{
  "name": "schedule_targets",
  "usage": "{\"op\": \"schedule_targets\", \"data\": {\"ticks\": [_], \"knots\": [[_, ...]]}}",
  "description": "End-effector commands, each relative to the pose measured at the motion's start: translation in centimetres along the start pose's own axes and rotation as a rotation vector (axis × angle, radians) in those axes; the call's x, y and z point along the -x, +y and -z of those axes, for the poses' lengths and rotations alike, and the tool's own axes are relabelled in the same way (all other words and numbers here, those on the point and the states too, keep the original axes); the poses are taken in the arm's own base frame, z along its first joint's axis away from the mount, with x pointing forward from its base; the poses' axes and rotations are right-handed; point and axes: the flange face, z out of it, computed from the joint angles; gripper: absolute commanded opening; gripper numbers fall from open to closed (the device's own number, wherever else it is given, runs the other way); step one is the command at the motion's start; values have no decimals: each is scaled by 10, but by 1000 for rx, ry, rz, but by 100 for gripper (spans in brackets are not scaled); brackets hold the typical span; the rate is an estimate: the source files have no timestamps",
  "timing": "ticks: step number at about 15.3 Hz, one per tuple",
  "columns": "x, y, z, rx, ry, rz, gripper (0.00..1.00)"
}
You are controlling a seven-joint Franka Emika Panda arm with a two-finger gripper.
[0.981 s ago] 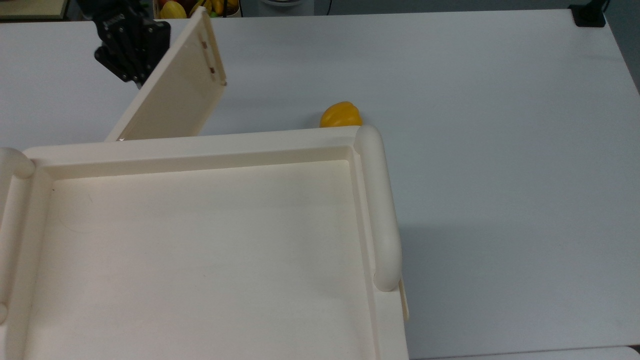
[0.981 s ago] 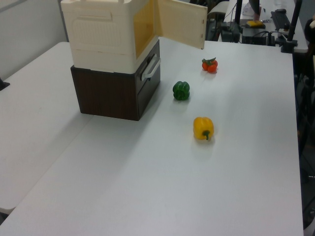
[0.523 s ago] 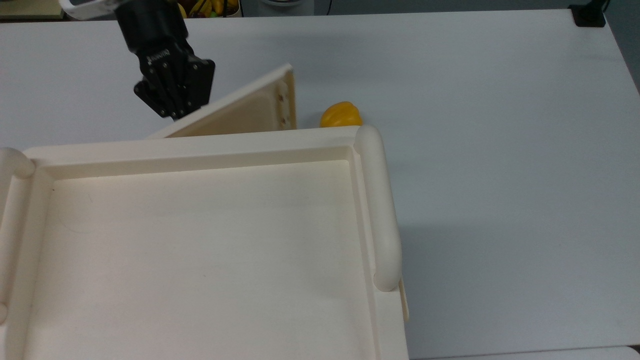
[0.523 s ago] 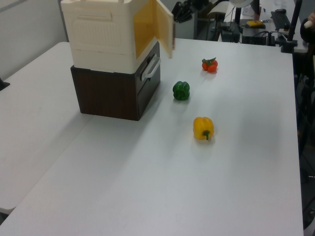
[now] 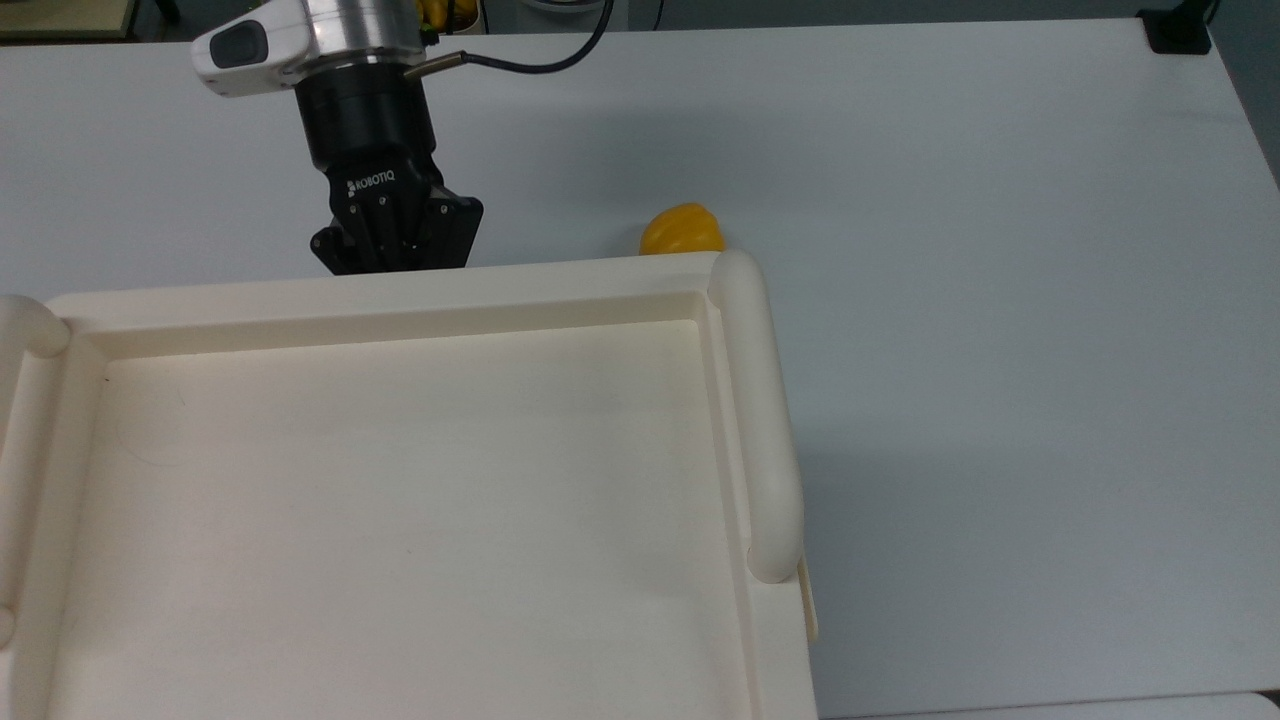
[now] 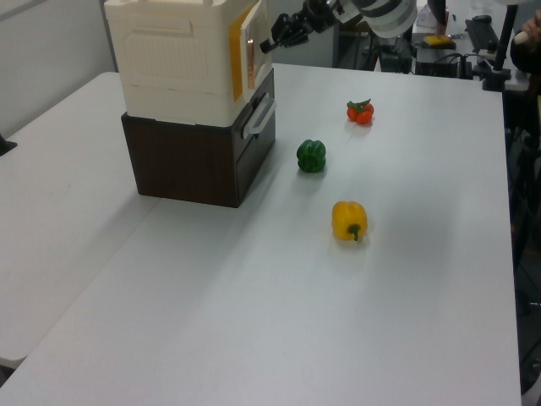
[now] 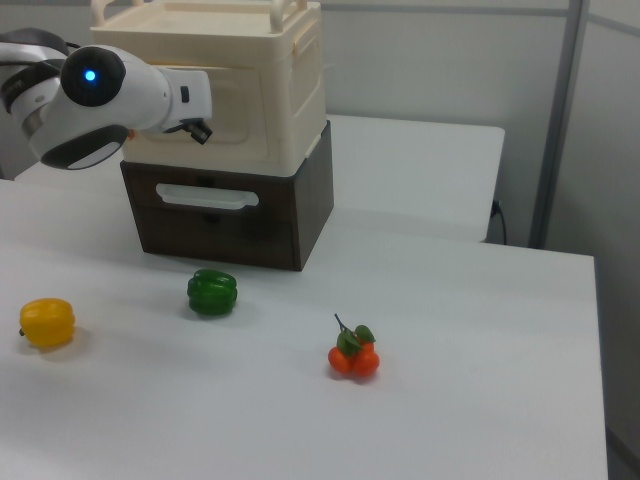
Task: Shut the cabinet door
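Right view, left to right: yellow pepper [image 7: 47,322], green pepper [image 7: 212,291] and red tomato cluster [image 7: 353,356] loose on the white bench [image 7: 450,380]. Beyond, cream boxy cabinet [image 7: 270,90] atop a dark brown drawer unit [image 7: 240,205]. Thin cream cabinet door [image 6: 251,52] nearly flush; left view shows a slight gap. Black hand [image 5: 395,240] pressed against it to push; finger opening indiscernible, nothing held.

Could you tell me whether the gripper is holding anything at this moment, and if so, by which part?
Nothing visibly held: the gripper is at the nearly shut cabinet door.
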Motion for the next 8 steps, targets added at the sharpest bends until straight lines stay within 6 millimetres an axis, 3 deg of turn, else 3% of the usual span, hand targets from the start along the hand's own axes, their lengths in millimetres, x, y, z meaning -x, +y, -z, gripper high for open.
{"op": "schedule_targets", "data": {"ticks": [1, 5, 8], "knots": [[-16, -8, -14, -25, 67, -20, 0], [-16, -13, -17, -24, 85, -13, 0], [-15, -8, 4, -7, 70, 3, 0]]}}
